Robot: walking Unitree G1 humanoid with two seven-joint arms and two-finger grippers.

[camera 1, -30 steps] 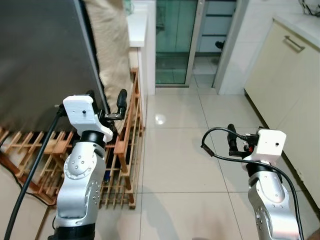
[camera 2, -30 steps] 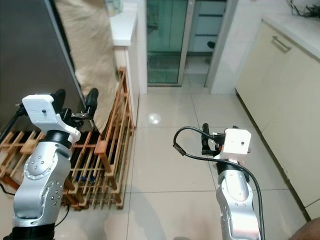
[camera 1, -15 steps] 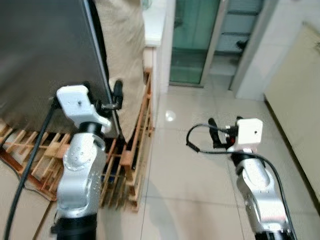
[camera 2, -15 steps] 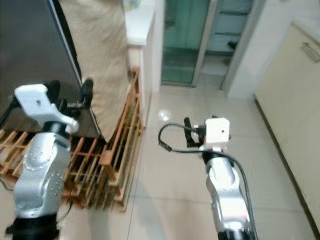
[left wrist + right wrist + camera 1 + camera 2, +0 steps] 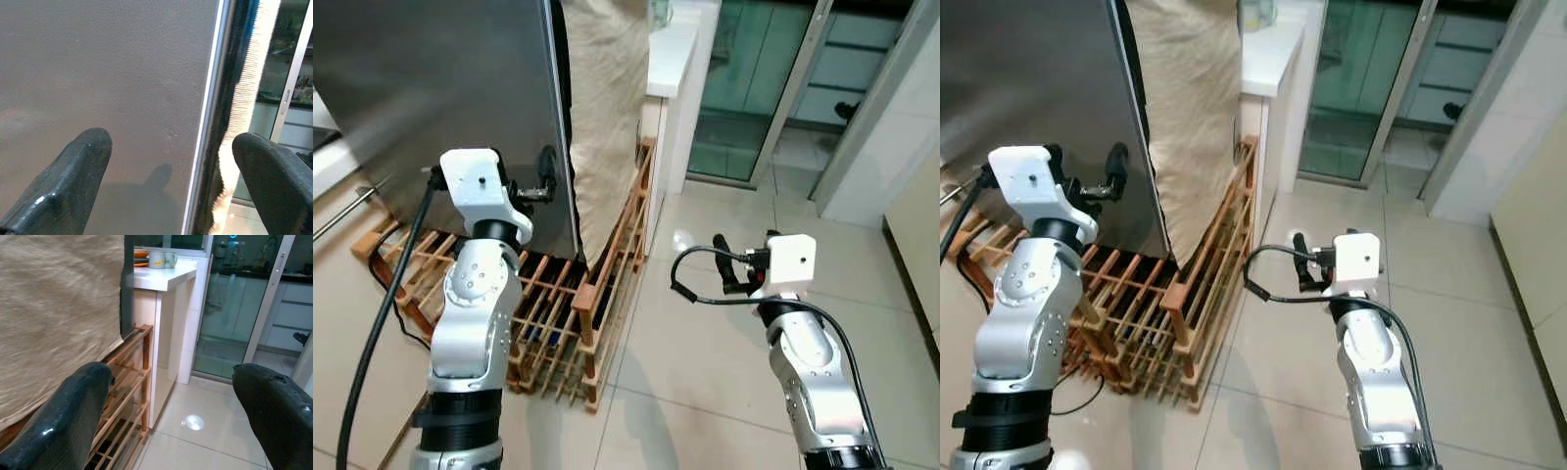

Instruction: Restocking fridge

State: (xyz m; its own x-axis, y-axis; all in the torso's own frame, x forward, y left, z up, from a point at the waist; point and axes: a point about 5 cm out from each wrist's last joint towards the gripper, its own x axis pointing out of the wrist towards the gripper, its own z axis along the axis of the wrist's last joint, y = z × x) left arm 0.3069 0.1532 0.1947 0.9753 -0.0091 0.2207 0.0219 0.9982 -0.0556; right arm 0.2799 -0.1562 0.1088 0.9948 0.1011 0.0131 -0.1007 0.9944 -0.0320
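Left eye view: the fridge (image 5: 440, 88) stands at the robot's left, its big grey steel face turned this way, with a beige cloth (image 5: 607, 108) hanging along its far side. The left gripper (image 5: 546, 174) is raised against the fridge face close to its right edge; its two fingers stand apart with nothing between them. Under and beside the fridge lies a wooden rack (image 5: 597, 284) of slats. The right gripper (image 5: 726, 277) is held out over the pale tiled floor (image 5: 705, 392), well apart from the fridge. No brand or writing can be read on the fridge.

Right eye view: same scene. A white counter (image 5: 1268, 49) sits past the cloth, and a glass door (image 5: 1351, 88) lies beyond it. A black cable (image 5: 1268, 284) loops from the right wrist.

Left wrist view: both black fingers (image 5: 73, 181) are spread wide and hold nothing. Between them runs the fridge's grey face and its bright vertical edge (image 5: 208, 117), with a dark gap and the cloth's fringe just beyond. No label shows.

Right wrist view: the fingers (image 5: 73, 416) are wide apart and empty. Past them are the cloth, the rack's end and the counter, which carries a cup (image 5: 156, 258) and an orange dish (image 5: 142, 255). No writing is legible.
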